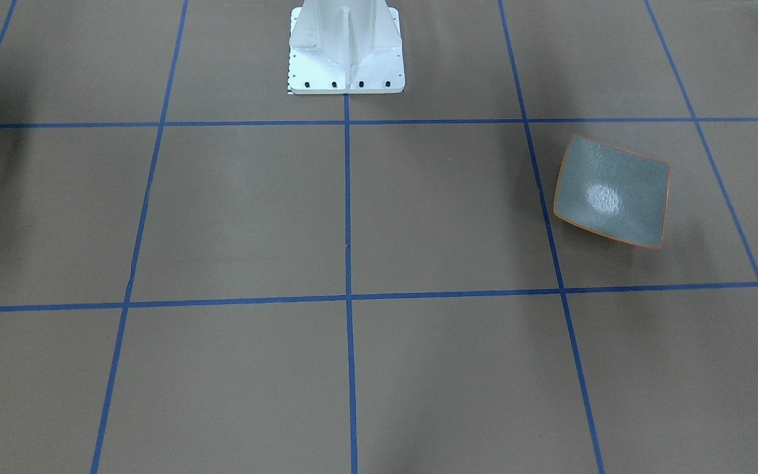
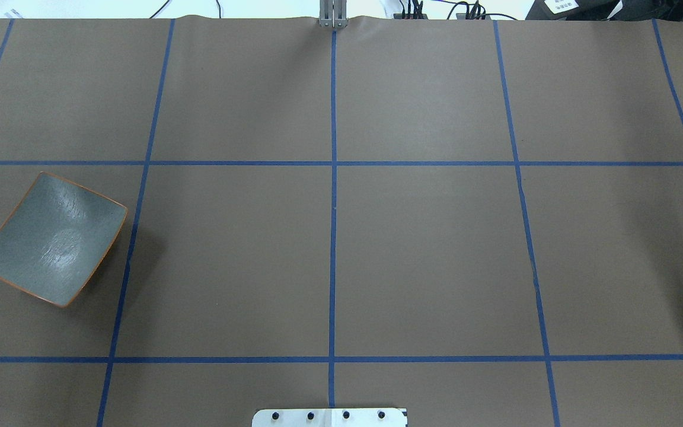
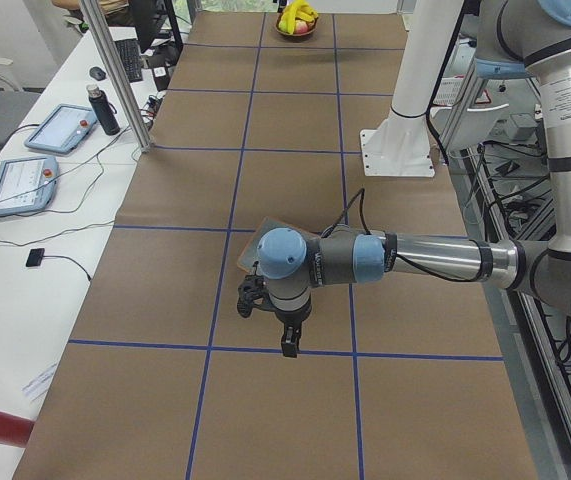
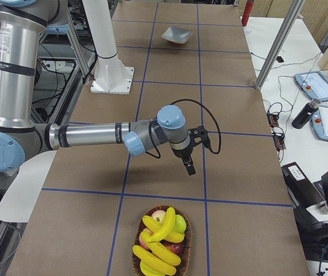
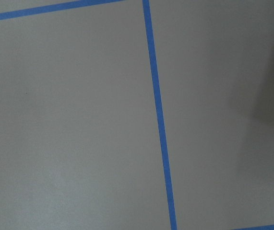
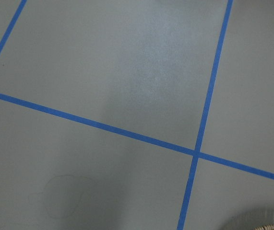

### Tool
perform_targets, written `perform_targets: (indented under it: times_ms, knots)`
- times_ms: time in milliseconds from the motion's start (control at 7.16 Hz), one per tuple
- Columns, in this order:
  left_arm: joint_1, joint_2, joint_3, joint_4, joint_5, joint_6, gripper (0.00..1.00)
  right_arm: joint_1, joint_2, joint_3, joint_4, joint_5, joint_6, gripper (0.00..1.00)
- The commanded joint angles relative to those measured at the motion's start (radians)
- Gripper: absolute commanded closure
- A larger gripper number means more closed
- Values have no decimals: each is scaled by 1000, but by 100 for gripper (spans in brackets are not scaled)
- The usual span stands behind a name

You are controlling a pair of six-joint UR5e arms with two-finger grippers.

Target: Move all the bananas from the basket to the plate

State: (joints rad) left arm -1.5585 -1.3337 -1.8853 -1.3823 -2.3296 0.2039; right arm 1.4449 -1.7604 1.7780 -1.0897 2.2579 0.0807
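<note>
Several yellow bananas [image 4: 159, 248] lie with other fruit in a woven basket [image 4: 185, 241] at the table's end on my right; they also show far off in the exterior left view [image 3: 300, 12]. The empty grey-green plate [image 2: 51, 237] with its orange rim sits on my left side [image 1: 612, 191]. My left gripper [image 3: 289, 348] hangs above the table beside the plate. My right gripper [image 4: 190, 169] hangs above the table, short of the basket. Both show only in the side views, so I cannot tell whether they are open or shut.
The white robot pedestal [image 1: 346, 46] stands at the table's middle rear. A side bench holds tablets [image 3: 53, 128] and a bottle [image 3: 105, 108]. A metal post [image 4: 276, 43] rises at the table's edge. The basket's rim [image 6: 266, 224] shows in the right wrist view.
</note>
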Motion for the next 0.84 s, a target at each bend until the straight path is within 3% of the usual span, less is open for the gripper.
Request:
perform_targets:
  times_ms: [0, 140, 279, 419, 699]
  knots:
    - [0, 1, 0, 2, -1, 0, 0, 18, -10, -159, 143, 47, -195, 1]
    - [0, 2, 0, 3, -1, 0, 0, 87, 14, -226, 127, 90, -367, 1]
    - [0, 4, 6, 2, -1, 0, 0, 156, 68, -321, 78, 198, -506, 2]
    - [0, 4, 9, 2, -1, 0, 0, 202, 109, -404, 21, 234, -651, 2]
    - [2, 4, 17, 3, -1, 2, 0, 256, 134, -437, -94, 238, -790, 2]
